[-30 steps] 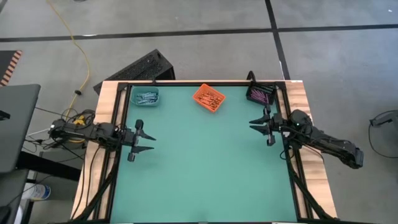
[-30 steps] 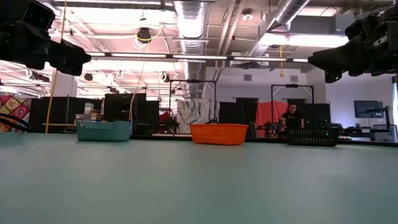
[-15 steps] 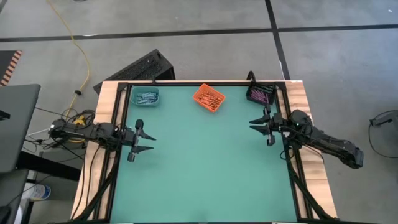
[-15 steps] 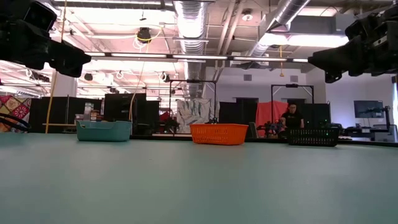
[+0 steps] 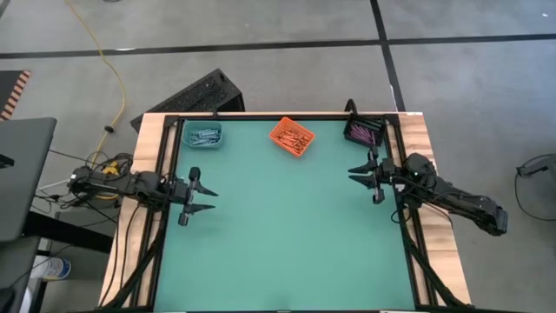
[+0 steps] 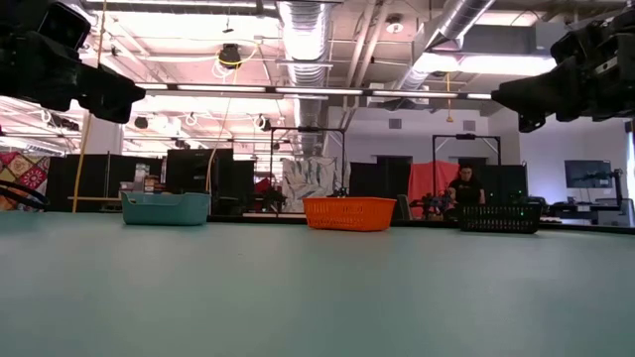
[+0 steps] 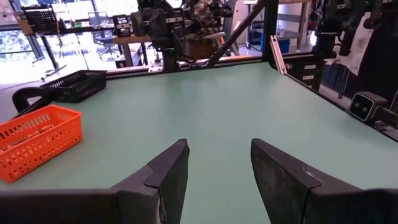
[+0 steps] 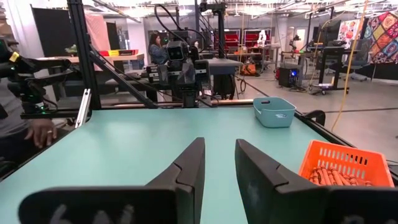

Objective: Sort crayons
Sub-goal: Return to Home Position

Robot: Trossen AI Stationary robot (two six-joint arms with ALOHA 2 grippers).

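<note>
L gripper (image 5: 212,199), jaws apart, empty. Crayons (image 5: 292,136) all binned: teal bin (image 6: 166,208) near it, orange bin (image 6: 348,214) betw. grippers, black bin (image 6: 500,218) just beside R gripper (image 5: 351,175), also agape, empty. R arm is at rest, well above the table.

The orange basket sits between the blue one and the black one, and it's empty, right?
Not empty. The high view shows the orange bin holding orange crayons. It does sit between the teal bin and the black bin.
</note>
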